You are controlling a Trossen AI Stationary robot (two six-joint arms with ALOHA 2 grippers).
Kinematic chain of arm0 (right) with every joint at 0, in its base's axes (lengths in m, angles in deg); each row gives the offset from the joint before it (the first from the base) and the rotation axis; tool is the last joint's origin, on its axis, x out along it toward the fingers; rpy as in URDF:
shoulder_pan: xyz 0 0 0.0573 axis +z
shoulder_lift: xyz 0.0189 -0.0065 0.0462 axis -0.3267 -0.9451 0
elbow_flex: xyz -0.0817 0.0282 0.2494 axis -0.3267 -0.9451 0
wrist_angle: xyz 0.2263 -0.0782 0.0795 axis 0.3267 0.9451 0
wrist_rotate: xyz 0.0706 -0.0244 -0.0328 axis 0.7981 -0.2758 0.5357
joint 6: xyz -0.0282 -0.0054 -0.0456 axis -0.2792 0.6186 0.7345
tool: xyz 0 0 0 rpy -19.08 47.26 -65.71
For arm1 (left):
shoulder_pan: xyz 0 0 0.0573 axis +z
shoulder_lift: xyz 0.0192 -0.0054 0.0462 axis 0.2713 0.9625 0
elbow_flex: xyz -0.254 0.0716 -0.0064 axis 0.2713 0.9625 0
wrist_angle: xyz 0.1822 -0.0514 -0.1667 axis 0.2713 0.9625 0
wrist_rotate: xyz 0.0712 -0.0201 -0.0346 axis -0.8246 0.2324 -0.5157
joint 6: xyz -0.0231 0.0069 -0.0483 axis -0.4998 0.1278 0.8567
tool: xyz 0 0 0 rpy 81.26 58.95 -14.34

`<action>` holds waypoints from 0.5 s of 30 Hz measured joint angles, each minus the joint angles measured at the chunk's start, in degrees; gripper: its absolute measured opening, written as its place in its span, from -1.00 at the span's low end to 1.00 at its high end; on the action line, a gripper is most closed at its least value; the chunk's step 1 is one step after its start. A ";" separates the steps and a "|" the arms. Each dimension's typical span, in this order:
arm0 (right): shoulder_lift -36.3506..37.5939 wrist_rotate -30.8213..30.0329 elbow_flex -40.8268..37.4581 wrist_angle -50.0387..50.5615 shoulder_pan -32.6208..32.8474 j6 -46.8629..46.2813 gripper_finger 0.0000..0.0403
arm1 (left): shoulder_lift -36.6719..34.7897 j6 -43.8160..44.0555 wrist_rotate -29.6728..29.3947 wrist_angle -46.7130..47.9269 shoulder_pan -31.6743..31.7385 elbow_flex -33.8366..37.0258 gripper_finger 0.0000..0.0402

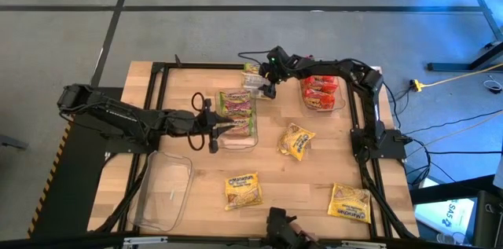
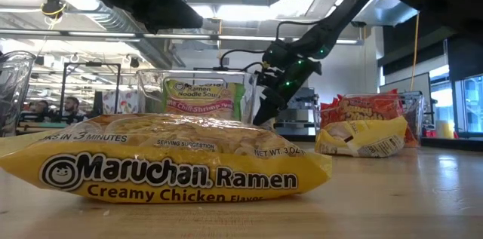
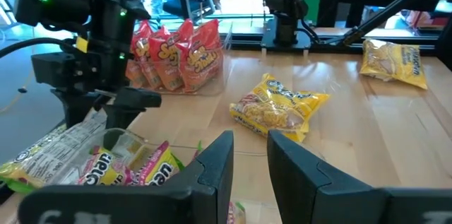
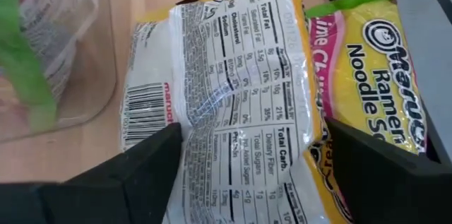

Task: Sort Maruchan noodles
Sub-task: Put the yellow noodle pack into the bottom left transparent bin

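My right gripper (image 1: 269, 88) (image 4: 247, 146) is open and points down at the table's far edge. Its fingers stand on either side of a face-down packet (image 4: 226, 97) with a white back and yellow rim. A green and pink Maruchan packet (image 4: 374, 61) lies beside that one. My left gripper (image 1: 206, 123) (image 3: 248, 153) is open and empty, at the left wall of a clear bin (image 1: 236, 115) that holds green packets (image 3: 134, 167). Red packets (image 1: 321, 92) stand in another clear bin at the far right. Yellow packets (image 1: 296, 140) (image 1: 242, 190) (image 1: 350, 202) lie flat on the table. My right gripper's fingers (image 4: 141, 167) stand over the face-down packet's printed back (image 4: 212, 132), pointing down from above. I cannot tell whether they touch it. The packet lies flat on the table.
An empty clear bin (image 1: 165, 190) stands at the near left. A black frame (image 1: 365, 162) runs along the table's edges. Bare wood lies between the yellow packets in the table's middle. The room behind shows in the low view.
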 joint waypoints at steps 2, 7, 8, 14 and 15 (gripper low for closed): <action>0.00 0.02 0.00 0.08 0.05 0.11 0.48 | -0.01 0.00 0.00 0.00 0.28 0.00 -0.59; 0.00 0.35 -0.02 -0.36 0.11 1.09 0.12 | -0.02 0.02 0.03 -0.02 0.30 0.00 -0.59; 0.00 0.51 -0.03 -0.59 0.10 1.11 0.04 | -0.02 0.03 0.01 -0.02 0.30 0.00 -0.59; 0.12 1.42 0.07 -1.09 0.04 1.10 -0.36 | -0.01 0.05 0.01 -0.02 0.30 0.00 -0.59; 0.13 1.46 0.35 -0.81 0.04 1.07 -0.41 | 0.00 0.04 0.01 -0.02 0.30 0.00 -0.59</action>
